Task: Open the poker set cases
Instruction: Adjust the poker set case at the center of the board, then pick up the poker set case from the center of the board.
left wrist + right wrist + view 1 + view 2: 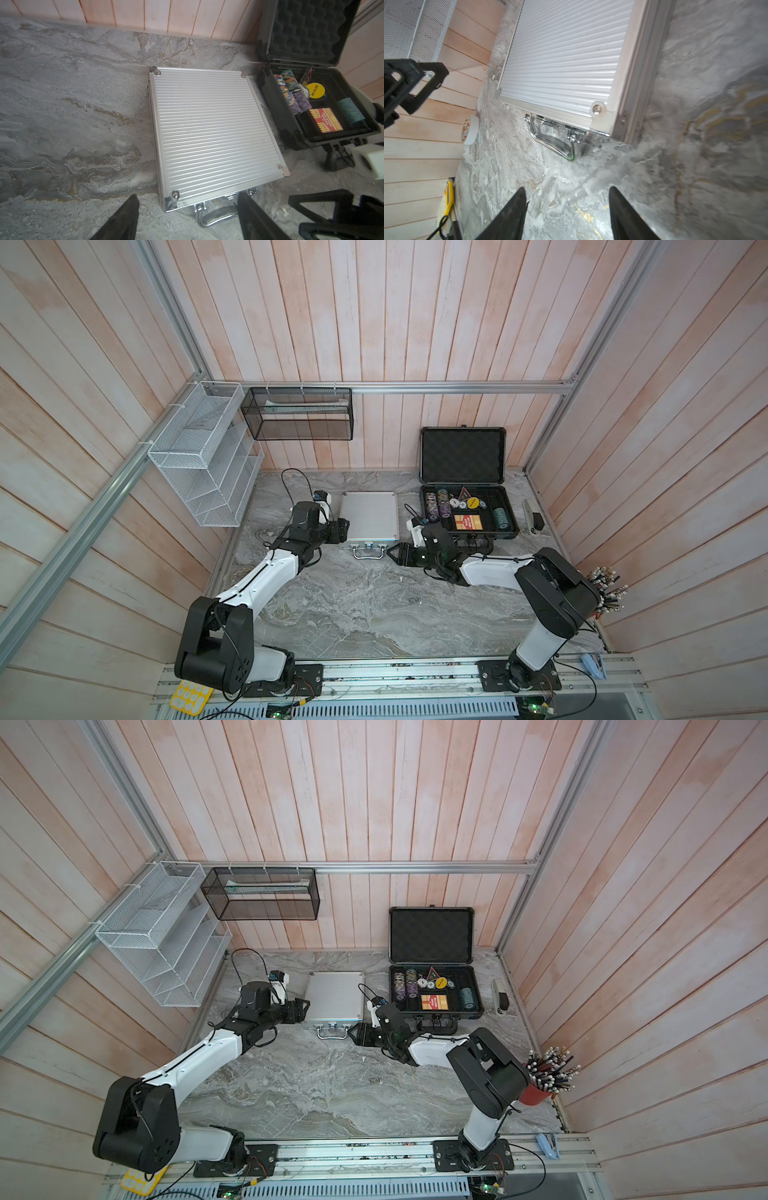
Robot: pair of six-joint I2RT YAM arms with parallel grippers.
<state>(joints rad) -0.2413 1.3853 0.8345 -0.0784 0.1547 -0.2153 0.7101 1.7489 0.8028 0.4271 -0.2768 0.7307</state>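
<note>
Ribbed silver aluminium case (369, 514), closed and flat toward the back of the grey marbled tabletop (374, 614), between the two grippers in both top views. Riveted metal caps at the corners; chrome carry handle (368, 553) on the front edge, folded down onto the tabletop; latches beside it too small to read. Left gripper (345, 530) alongside the case's left edge near the front corner, black fingers (124, 216) spread wide, that corner and the handle framed between them in the left wrist view; nothing grasped, contact with the case not determinable. Right gripper (390, 555) low over the tabletop just off the front right corner, aimed toward the handle, jaws parted, empty, clear of the case. Larger dark grey case with black corners (462, 456) just right of the silver one, already open: lid upright before the plank wall (395, 323), egg-crate black foam inside; base holding stacks of poker chips (438, 506), a red card box (467, 522) and a yellow disc marked BIG BLIND (315, 90).
</note>
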